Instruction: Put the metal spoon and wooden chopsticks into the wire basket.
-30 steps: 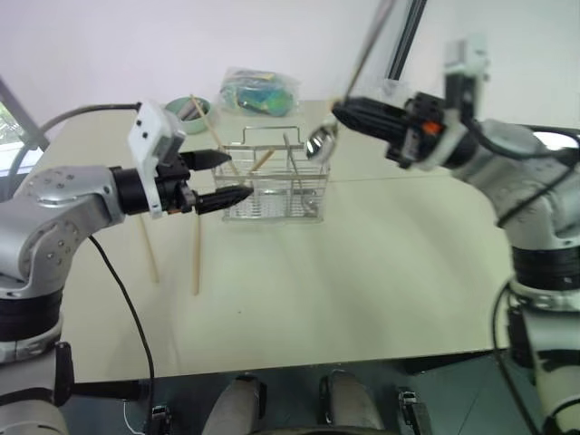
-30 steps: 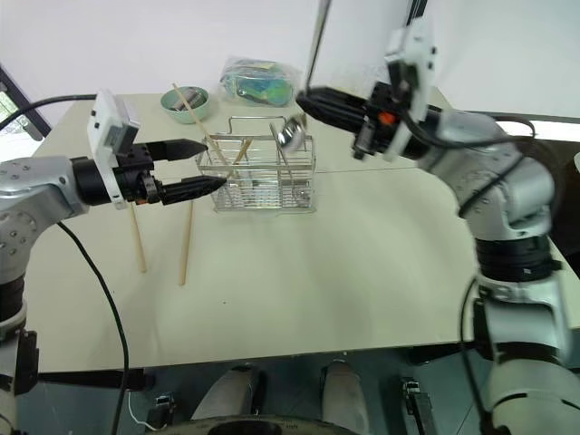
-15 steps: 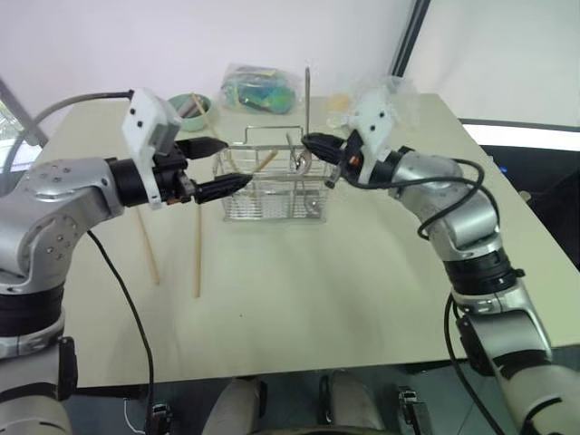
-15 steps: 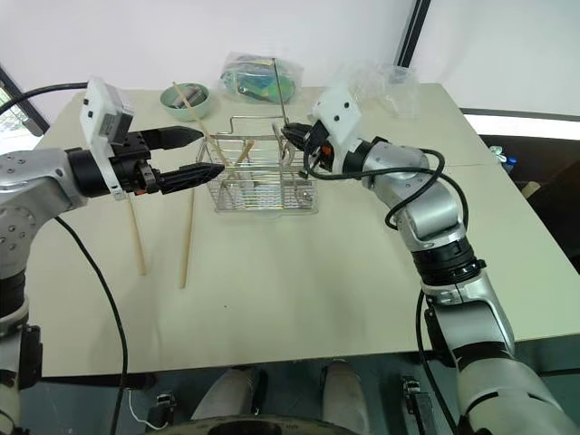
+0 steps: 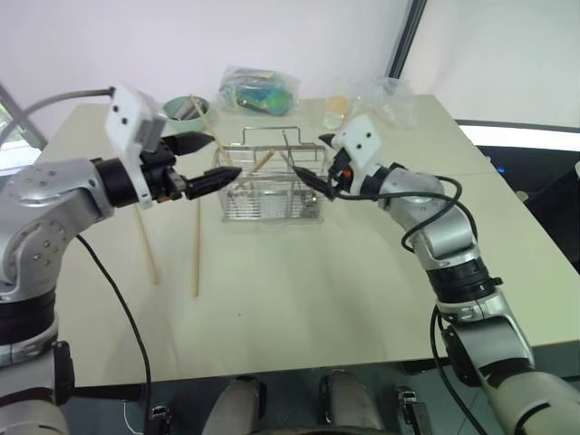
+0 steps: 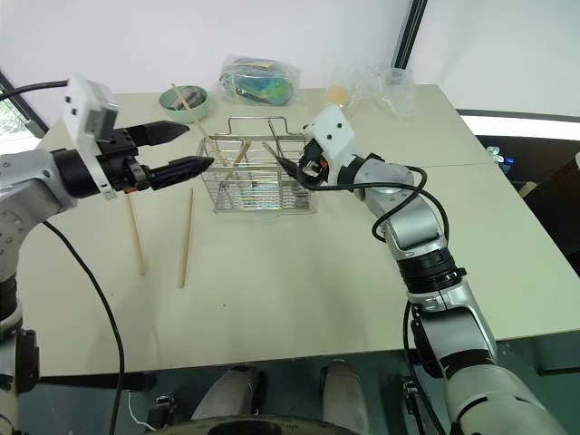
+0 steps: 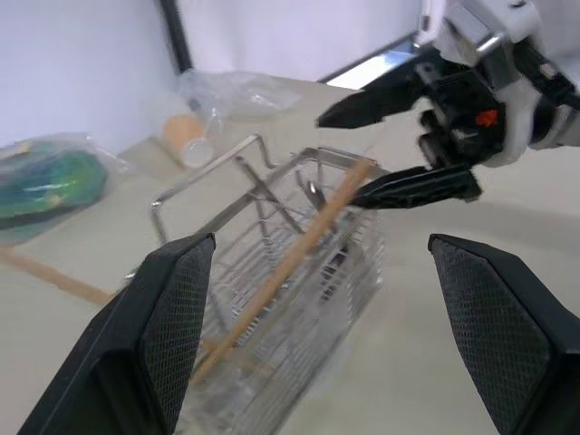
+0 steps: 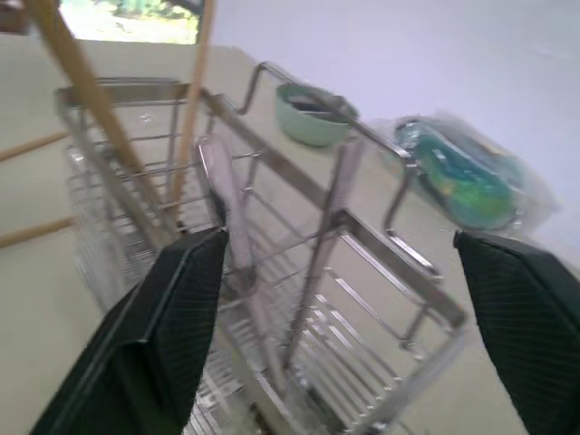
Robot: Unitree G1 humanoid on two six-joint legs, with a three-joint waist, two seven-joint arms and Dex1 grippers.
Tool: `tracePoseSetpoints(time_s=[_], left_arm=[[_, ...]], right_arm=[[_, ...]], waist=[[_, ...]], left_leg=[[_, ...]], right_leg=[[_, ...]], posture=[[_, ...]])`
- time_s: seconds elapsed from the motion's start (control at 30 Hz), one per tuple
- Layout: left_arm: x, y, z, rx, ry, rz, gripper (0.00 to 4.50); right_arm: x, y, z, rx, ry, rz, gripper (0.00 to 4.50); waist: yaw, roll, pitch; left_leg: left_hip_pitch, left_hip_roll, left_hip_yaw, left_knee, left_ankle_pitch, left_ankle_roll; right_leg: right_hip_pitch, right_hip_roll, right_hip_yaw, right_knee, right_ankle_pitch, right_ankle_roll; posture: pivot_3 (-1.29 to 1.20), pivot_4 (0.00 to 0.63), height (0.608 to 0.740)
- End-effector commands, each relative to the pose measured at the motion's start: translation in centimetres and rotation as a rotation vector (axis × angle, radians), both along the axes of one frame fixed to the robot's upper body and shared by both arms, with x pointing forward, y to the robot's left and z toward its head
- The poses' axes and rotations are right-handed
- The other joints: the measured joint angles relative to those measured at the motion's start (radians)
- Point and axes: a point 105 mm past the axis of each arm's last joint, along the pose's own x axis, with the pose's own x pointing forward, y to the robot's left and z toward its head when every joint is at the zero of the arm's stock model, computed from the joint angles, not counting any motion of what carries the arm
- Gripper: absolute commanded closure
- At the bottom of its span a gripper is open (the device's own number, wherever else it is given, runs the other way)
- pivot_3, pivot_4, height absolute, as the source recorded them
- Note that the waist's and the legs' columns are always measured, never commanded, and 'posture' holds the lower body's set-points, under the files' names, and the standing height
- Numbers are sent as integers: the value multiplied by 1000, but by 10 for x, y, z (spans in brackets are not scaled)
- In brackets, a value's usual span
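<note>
Spoon (image 6: 272, 156) is seen leaning handle-up inside the wire basket (image 6: 258, 178), released. Right gripper (image 6: 288, 168) is spread open beside the basket's right end, nothing held. Left gripper (image 6: 192, 150) is open and empty at the left end. Two chopsticks (image 6: 186, 237) are left lying on the table (image 6: 299, 272); one more is propped in the basket.

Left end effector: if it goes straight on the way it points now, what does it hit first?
Probably the basket. The open left end effector points level at its near end, where a chopstick leans inside. Depth is unclear, so the upper finger may pass above the rim.
</note>
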Motion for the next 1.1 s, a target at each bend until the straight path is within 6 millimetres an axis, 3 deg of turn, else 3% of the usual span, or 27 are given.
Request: tracePoseSetpoints(time_s=[0.03,0.17,0.27,0.4,0.5,0.63,0.77,1.1], left_arm=[[-3,34,29,-105,-86,163,522],[-1,72,53,-308,-137,366,522],[7,103,55,-444,-118,553,522],[29,147,10,-405,61,915,522],[37,162,-21,-364,187,1060,522],[47,167,-56,-275,337,1150,522],[67,151,-99,-216,572,1131,522],[67,139,-151,-131,870,1128,522]], right_arm=[[-16,-17,53,129,-118,-2,634],[-41,-36,81,275,-100,61,634],[-59,-47,92,332,-60,131,634],[-89,-54,90,327,24,261,634],[-102,-52,77,285,77,299,634],[-118,-44,62,241,122,357,634],[-122,-39,51,247,163,372,634],[-128,-36,47,290,168,367,634]], waist=[[0,0,0],[4,0,0],[8,0,0],[7,-1,-1],[7,-2,-1],[7,-3,-1],[11,-3,-1],[27,-3,-1]], left_leg=[[0,0,0,0,0,0],[0,0,-1,0,0,0],[2,0,-3,0,0,0],[7,-1,-1,0,-1,1],[8,0,-1,-1,-1,2],[6,0,0,-1,-1,2],[6,0,0,-1,-2,2],[6,0,1,-3,-2,1]], right_leg=[[0,0,0,0,0,0],[0,0,0,0,0,0],[2,0,-1,-1,0,0],[6,0,-1,-2,0,0],[8,0,-1,-2,-1,1],[8,-1,-1,-2,-1,1],[6,-1,-1,-2,-1,1],[4,-2,-1,-3,0,2]], posture=[[0,150,643],[0,150,643],[0,150,643],[0,150,643],[0,150,643],[0,150,643],[0,150,643],[0,150,643]])
